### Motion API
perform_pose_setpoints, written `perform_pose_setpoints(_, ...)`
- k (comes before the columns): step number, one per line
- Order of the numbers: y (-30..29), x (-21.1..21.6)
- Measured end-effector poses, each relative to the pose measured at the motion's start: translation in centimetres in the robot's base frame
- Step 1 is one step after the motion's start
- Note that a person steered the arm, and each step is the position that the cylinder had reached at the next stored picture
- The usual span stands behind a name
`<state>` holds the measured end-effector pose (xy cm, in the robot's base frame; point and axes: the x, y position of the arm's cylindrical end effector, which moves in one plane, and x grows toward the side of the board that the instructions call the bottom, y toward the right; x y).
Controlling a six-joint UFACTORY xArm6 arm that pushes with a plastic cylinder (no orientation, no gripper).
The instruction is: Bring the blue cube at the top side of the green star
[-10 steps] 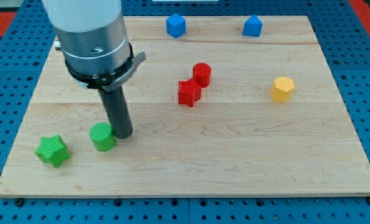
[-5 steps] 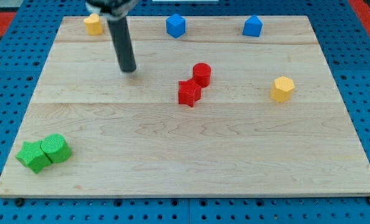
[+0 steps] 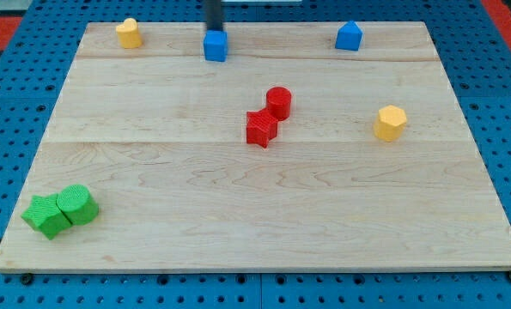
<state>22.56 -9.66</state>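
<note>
At the view's top, my tip [image 3: 214, 31] touching blue cube [image 3: 215, 46], red blocks [image 3: 268, 117] below

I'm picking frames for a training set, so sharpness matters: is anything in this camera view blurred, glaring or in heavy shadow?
In the camera view the lighting is even and soft, with no glare on the wooden board; the blocks cast only faint shadows. My tip, just above the blue cube, looks slightly smeared, while the green star and the other blocks are sharp.
</note>
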Motion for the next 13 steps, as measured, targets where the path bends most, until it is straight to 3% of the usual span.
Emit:
perform_pose_setpoints(1, 0.8, 3.0)
perform_pose_setpoints(2, 2.4, 0.9)
perform_pose_setpoints(4, 8.5, 6.2)
perform_pose_setpoints(5, 3.7, 5.0)
perform_pose_setpoints(6, 6.9, -1.0)
perform_pose_setpoints(7, 4.2, -2.3)
perform_pose_setpoints(8, 1.8, 5.1)
perform_pose_setpoints(9, -1.2, 9.1)
perform_pose_setpoints(10, -0.9, 5.4)
perform_pose_setpoints(11, -5.3, 4.7)
perform_pose_setpoints(13, -14.2, 10.1)
